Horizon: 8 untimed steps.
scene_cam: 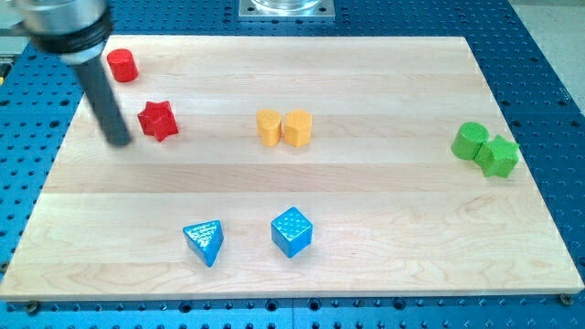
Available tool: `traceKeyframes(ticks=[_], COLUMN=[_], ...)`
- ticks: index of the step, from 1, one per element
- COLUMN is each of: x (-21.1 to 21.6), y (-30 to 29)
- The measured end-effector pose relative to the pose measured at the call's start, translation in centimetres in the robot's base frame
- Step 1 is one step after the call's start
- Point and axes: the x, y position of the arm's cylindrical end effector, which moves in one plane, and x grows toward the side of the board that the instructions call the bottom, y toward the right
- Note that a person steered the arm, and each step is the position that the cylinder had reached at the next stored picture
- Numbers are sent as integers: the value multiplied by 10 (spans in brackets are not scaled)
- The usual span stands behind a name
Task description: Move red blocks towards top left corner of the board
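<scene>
A red cylinder block (122, 65) lies near the board's top left corner. A red star block (158, 120) lies below and to the right of it. My tip (120, 141) rests on the board just left of the red star, a small gap apart from it. The dark rod rises up and left to the arm's head at the view's top left.
Two yellow blocks (283, 127) sit side by side at the board's middle top. Two green blocks (485, 148) touch at the right edge. A blue triangle (204, 241) and a blue cube (292, 231) lie near the bottom. The wooden board (384, 192) rests on a blue perforated table.
</scene>
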Motion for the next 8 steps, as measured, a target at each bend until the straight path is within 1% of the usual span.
traceKeyframes(ticks=[1,2,3,4,5,6,7,8], x=[6,-49,-110,-57,-31,-21,-42,-72], y=[48,91,56,84,72,39,46,39])
